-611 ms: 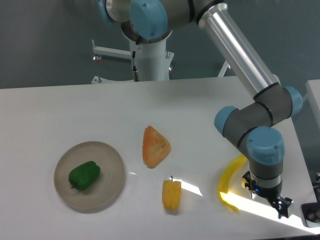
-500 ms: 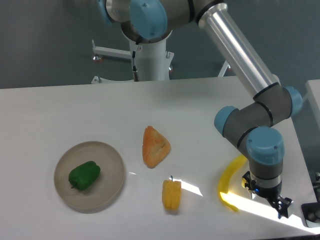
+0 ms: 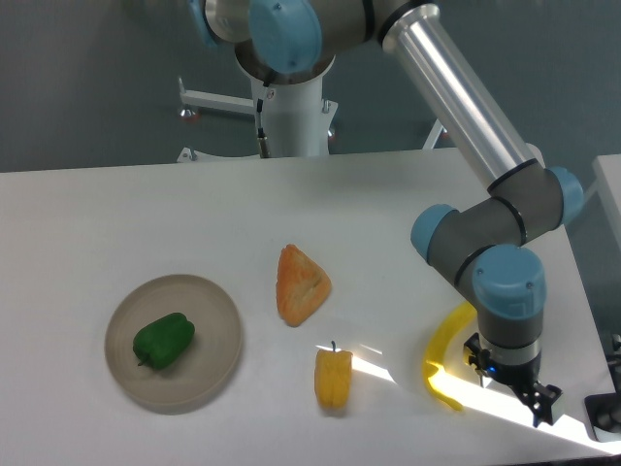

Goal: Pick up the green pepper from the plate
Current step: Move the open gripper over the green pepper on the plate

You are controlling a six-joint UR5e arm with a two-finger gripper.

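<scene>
The green pepper (image 3: 163,341) lies on the round beige plate (image 3: 215,320) at the front left of the white table. My gripper (image 3: 537,402) is far to the right, near the table's front right corner, well above the surface. It points down and holds nothing that I can see. Its fingers are small and dark against the bright patch, but they stand wide open.
A yellow pepper (image 3: 333,379) stands at the front middle. An orange wedge-shaped pastry (image 3: 300,283) lies behind it. A yellow banana (image 3: 445,355) lies just left of the gripper. The arm's base column (image 3: 289,107) rises at the table's far edge.
The arm's wrist and gripper have shifted slightly to the left. The pepper, plate and other items have not moved.
</scene>
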